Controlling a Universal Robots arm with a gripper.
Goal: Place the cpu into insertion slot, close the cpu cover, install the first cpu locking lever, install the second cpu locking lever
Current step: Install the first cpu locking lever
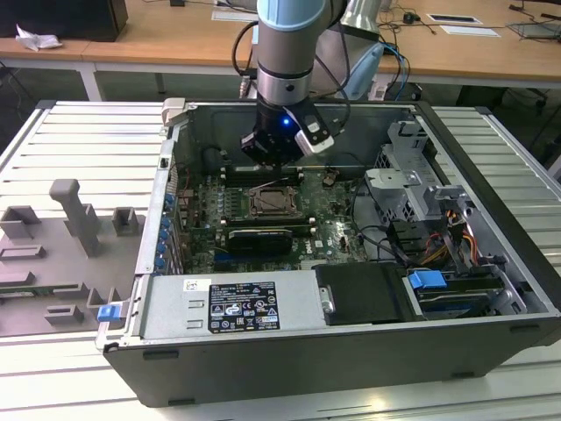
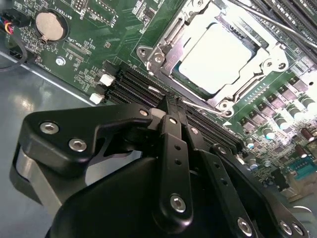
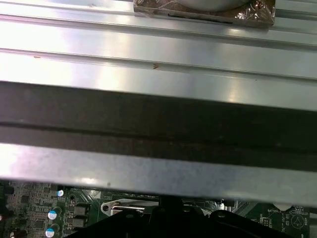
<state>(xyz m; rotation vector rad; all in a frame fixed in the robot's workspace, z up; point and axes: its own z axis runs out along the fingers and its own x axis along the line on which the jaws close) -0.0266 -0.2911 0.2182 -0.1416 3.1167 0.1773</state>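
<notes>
The cpu [image 2: 218, 57], a pale silvery square, lies in the insertion slot [image 2: 146, 53] on the green board. The cpu cover [image 2: 171, 33], a silvery frame, lies flat around it. A thin locking lever [image 2: 205, 106] runs along the socket's near edge. A second lever [image 2: 277, 25] slants over the black memory slots. My gripper [image 2: 174, 105] is shut, its black fingers pressed together, with the tips at the end of the near lever. In the exterior view my gripper [image 1: 270, 158] hangs inside the computer case just behind the insertion slot [image 1: 272, 203].
The open case [image 1: 491, 219] has drive cages and cables on the exterior view's right and a power supply [image 1: 237, 307] in front. Grey fixtures [image 1: 74, 219] stand on the ribbed metal table. The case wall [image 3: 158, 124] passes close by in the first wrist view.
</notes>
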